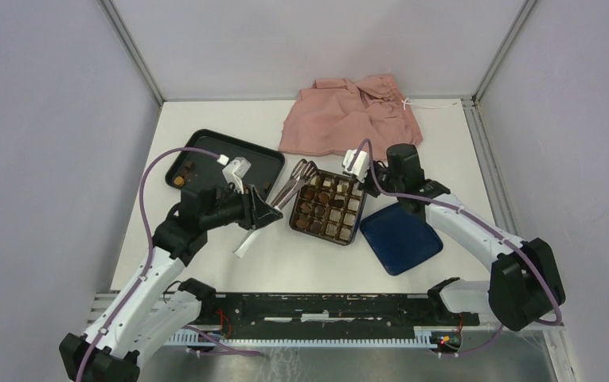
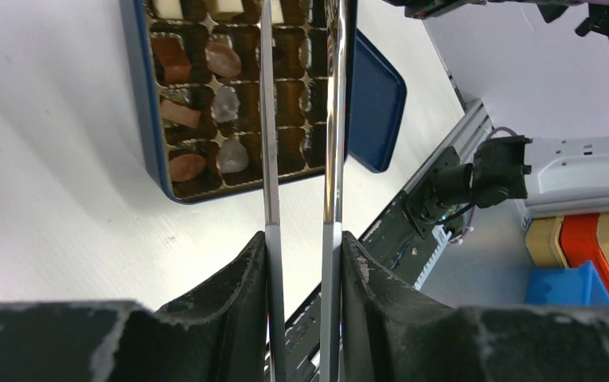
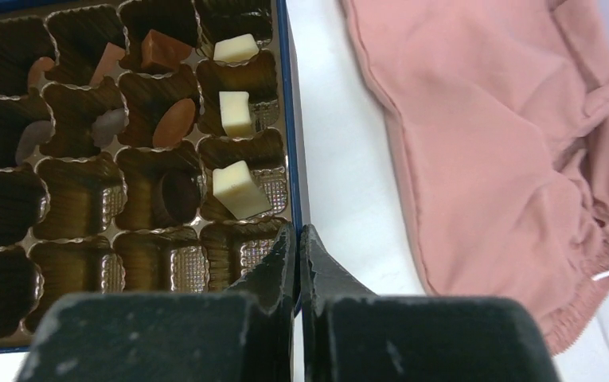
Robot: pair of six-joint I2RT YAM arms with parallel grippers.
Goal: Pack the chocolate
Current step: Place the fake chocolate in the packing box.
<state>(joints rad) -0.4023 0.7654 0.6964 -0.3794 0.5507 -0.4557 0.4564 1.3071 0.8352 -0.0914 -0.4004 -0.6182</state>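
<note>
Your left gripper [image 2: 305, 239] was clamped on the tongs [image 2: 267, 119], both metal arms pinched between its fingers and running out over the box [image 2: 140, 95] in the middle of the table [image 1: 205, 263]. The tips were cut off in the wrist view and too small from above, so I couldn't tell you whether they carried anything.

Your right gripper [image 3: 297, 235] had its fingers pressed together right at the box's wall, on the side facing the pink cloth [image 3: 484, 119]. Whether it actually pinched that wall I couldn't say, but it looked like a steadying hold.

The chocolate [image 3: 236, 189] sat mostly in the box. Three cream-white pieces ran down the column by that wall, brown and tan ones were scattered through other cells, and plenty of cells were bare. A couple of pieces lay on the black tray [image 1: 261, 159] toward the table's far-left corner.

So I judged you were mid-filling. The next move called for swinging the tongs to the tray, closing gently on one small piece, and carrying it level to a bare cell without bumping the insert.
</note>
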